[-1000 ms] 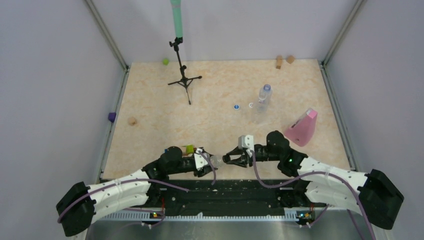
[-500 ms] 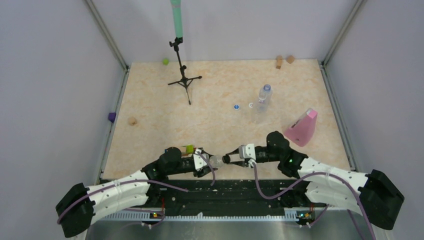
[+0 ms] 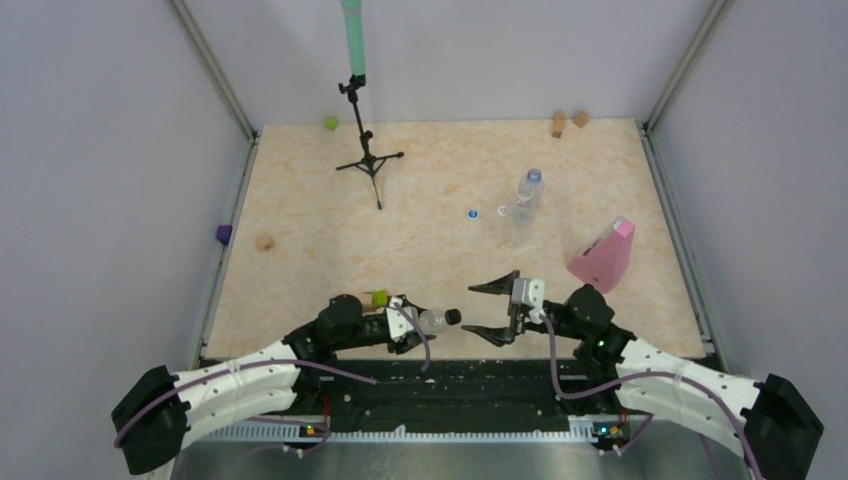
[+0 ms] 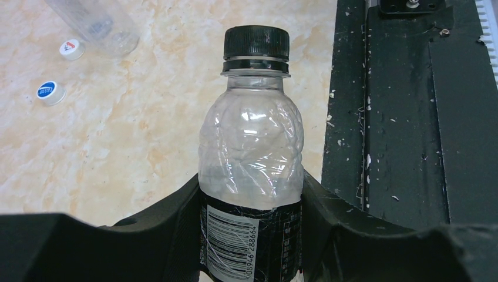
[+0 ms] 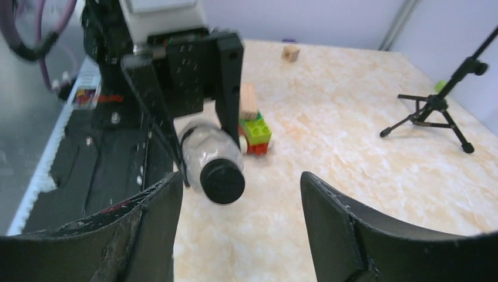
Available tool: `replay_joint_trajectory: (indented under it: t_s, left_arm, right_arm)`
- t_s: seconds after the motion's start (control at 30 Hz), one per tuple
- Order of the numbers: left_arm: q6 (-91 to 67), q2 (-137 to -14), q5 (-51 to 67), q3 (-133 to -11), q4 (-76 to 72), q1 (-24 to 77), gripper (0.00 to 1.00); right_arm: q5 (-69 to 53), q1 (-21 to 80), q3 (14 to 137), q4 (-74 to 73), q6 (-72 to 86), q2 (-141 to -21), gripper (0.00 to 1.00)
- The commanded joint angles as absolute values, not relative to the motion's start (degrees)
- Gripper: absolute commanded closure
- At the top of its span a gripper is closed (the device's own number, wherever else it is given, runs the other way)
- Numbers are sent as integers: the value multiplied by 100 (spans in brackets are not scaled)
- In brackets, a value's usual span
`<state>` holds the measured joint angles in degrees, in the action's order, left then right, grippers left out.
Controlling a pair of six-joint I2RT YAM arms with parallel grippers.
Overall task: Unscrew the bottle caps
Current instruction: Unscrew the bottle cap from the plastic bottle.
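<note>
My left gripper point(image 3: 408, 324) point(image 4: 251, 197) is shut on a small clear bottle point(image 3: 431, 320) point(image 4: 251, 141) with a black label. It holds the bottle lying level, neck pointing right. The black cap point(image 3: 453, 316) point(image 4: 256, 43) point(image 5: 222, 181) sits on the neck. My right gripper point(image 3: 468, 310) point(image 5: 241, 202) stands open just right of the cap, apart from it. A second bottle point(image 3: 526, 200) stands upright at the back right with its cap point(image 3: 534, 175) on. A loose blue cap point(image 3: 472, 213) point(image 4: 49, 92) and a loose white cap point(image 3: 502, 211) point(image 4: 71, 49) lie beside it.
A pink wedge point(image 3: 603, 255) stands behind my right arm. A small black tripod point(image 3: 368, 160) is at the back left. A green block stack point(image 3: 379, 298) point(image 5: 253, 130) sits behind the left gripper. Small blocks lie near the edges: purple point(image 3: 223, 233), tan point(image 3: 265, 241), green point(image 3: 331, 123).
My right gripper has let go of the black cap, opened wide and drawn back to the right. The cap stays on the bottle. The left arm has not moved.
</note>
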<state>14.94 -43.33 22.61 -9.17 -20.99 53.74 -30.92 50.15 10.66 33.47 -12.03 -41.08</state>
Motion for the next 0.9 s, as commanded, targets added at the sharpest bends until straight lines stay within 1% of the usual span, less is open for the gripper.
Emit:
replay_joint_trajectory:
  t_s: [0.0, 0.07, 0.2, 0.33, 0.4, 0.47, 0.7, 0.87]
  left_arm:
    - [1451, -4275, 2179, -882, -2457, 5396, 100]
    - [1450, -4308, 2150, -879, -2485, 5396, 100]
    - [1426, -4350, 2062, -914, -2495, 5398, 100]
    - [1364, -4371, 1987, -940, -2530, 5396, 100]
    - [1360, -4357, 1856, -949, -2541, 5396, 100]
    - [1374, -4359, 1812, -941, -2563, 5396, 100]
    - [1360, -4446, 1819, -1006, -2554, 5396, 100]
    - [1373, -4588, 1880, -1069, -2558, 5396, 100]
  right_arm:
    - [-2161, 5054, 1092, 4069, 555, -3773, 28]
    - [-1688, 5055, 1384, 3520, 1207, -3780, 31]
    - [-598, 5059, 2276, 1788, 2645, -4072, 32]
    - [-581, 5058, 2541, 1115, 3868, -4517, 31]
    - [-664, 5054, 2504, 1106, 4444, -4698, 32]
    - [-757, 5055, 2305, 1411, 4931, -4783, 33]
    - [-1445, 5063, 1776, 2952, 5440, -4862, 35]
    - [-1407, 5064, 1833, 2728, 5376, -4957, 42]
